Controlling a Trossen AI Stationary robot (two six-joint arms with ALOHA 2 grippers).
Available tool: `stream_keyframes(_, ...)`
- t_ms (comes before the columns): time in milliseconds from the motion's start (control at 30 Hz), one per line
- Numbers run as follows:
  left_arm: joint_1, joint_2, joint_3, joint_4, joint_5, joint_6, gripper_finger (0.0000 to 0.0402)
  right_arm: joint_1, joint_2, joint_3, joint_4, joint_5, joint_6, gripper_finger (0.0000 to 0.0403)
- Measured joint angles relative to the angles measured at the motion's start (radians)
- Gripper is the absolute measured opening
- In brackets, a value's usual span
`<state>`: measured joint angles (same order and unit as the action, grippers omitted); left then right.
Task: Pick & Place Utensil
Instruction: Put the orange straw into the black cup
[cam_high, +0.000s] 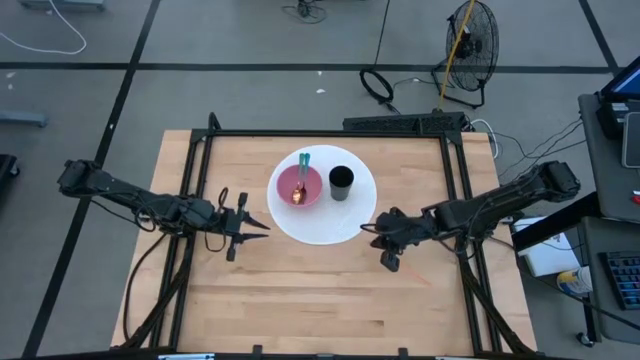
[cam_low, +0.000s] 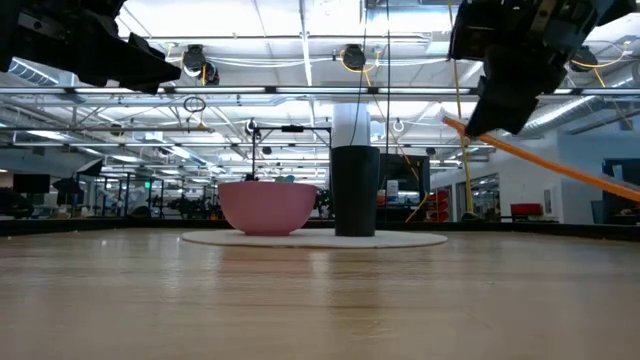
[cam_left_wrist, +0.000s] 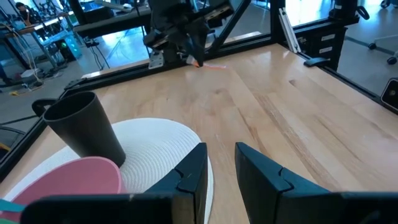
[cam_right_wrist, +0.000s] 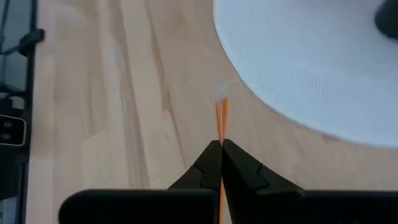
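A white round mat (cam_high: 322, 215) lies at the table's middle. On it stand a pink bowl (cam_high: 298, 186) and a black cup (cam_high: 341, 183). Two teal-handled utensils lean in the bowl, their handles over the far rim. My right gripper (cam_high: 367, 228) is by the mat's right near edge, above the wood, shut on a thin orange utensil (cam_low: 560, 165). My left gripper (cam_high: 262, 226) is open and empty, just off the mat's left edge; in its wrist view (cam_left_wrist: 219, 150) the fingers point past the cup (cam_left_wrist: 84, 124) toward the right arm. My right gripper pinches the orange utensil between its two fingertips (cam_right_wrist: 211, 155). A short length (cam_right_wrist: 221, 115) sticks out ahead of them. The utensil lies along the fingers, not across. In the low view it slants down from the gripper (cam_low: 487, 125) toward the table's right, above the table.
Black frame rails (cam_high: 455, 180) run along the table's left, right and far sides. A fan (cam_high: 470, 35) and cables stand on the floor beyond the far edge. Bare wood (cam_high: 320, 300) fills the table's near half.
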<state>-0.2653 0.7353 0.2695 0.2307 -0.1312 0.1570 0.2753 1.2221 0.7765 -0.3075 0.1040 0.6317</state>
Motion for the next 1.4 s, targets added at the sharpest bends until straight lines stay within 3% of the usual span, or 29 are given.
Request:
stream_keyframes(900,0.000,0.000,0.000,0.015,-0.003,-0.005,0.0088,-0.167,-0.018,0.000,0.484,-0.110,-0.343,0.0000)
stream_keyframes(1400,0.000,0.000,0.000,0.015,-0.002,-0.005,0.0088,-0.283,-0.167,0.001,0.757,-0.109,-0.472,0.0000)
